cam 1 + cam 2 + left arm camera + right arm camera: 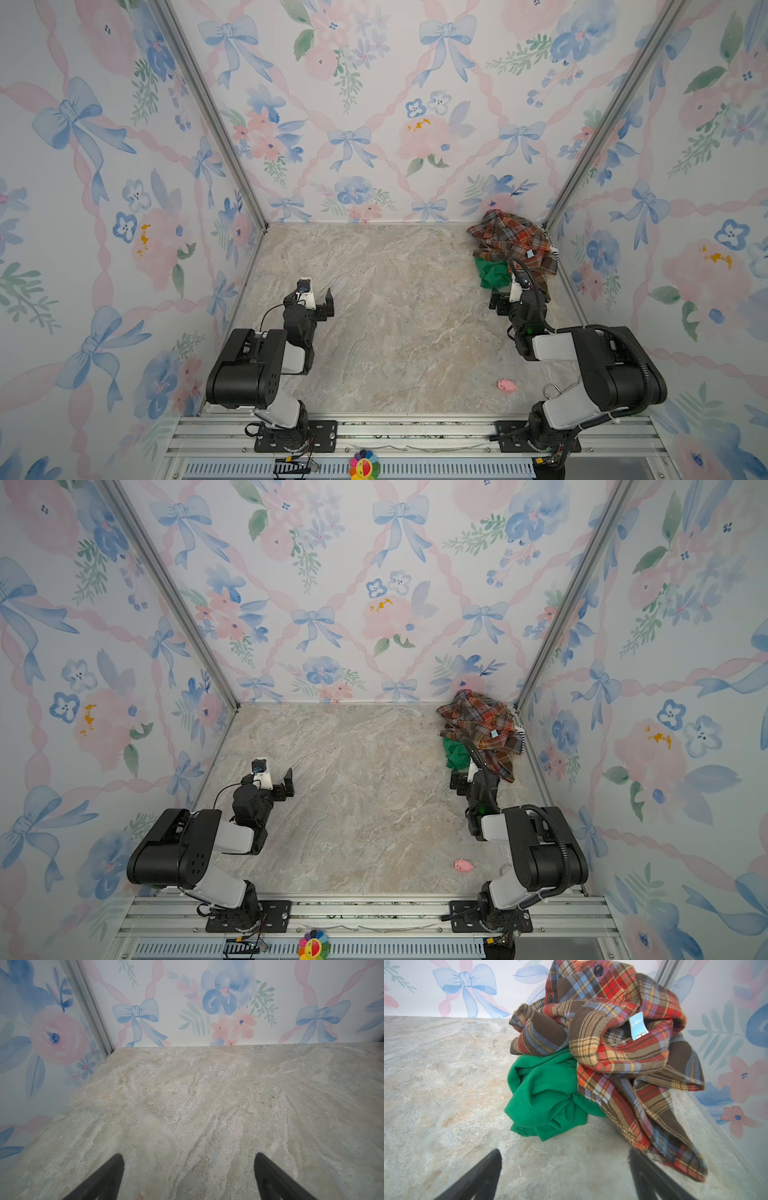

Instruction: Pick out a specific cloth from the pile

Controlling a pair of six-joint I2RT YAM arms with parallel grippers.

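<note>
Starting at the left, a wall (83, 216) papered with watercolour blue bows, pink roses and ribbon lattice is seen. It's joined to the back wall (374, 124) by a slanted aluminium post (212, 116). The left gripper (188, 1155) is parked low over the left side of the tabletop (395, 324), jaws spread wide, nothing gripped. The top itself is done in a matte beige-grey marble look with pale veins. The same wallpaper is carried across the back.

Along the front edge a silver rail (415, 432) is bolted, with both arm bases mounted on it and a rainbow flower toy (364, 467) stuck below its middle. A small pink thing (507, 385) is left on the marble, near right.

In the far right corner the pile (623, 1043) is heaped: crumpled orange-brown plaid on top, a light blue tag (638, 1025) showing, and a sliver of striped fabric (554, 249) at its right edge. The green cloth (546, 1093) is bunched on the marble, tucked under the plaid's near-left side. The right gripper (564, 1150) is held just in front of it, jaws wide apart and gripping nothing, one finger right beside the plaid's trailing hem. Then a second post (615, 104) and the right wall (706, 208), papered alike.
</note>
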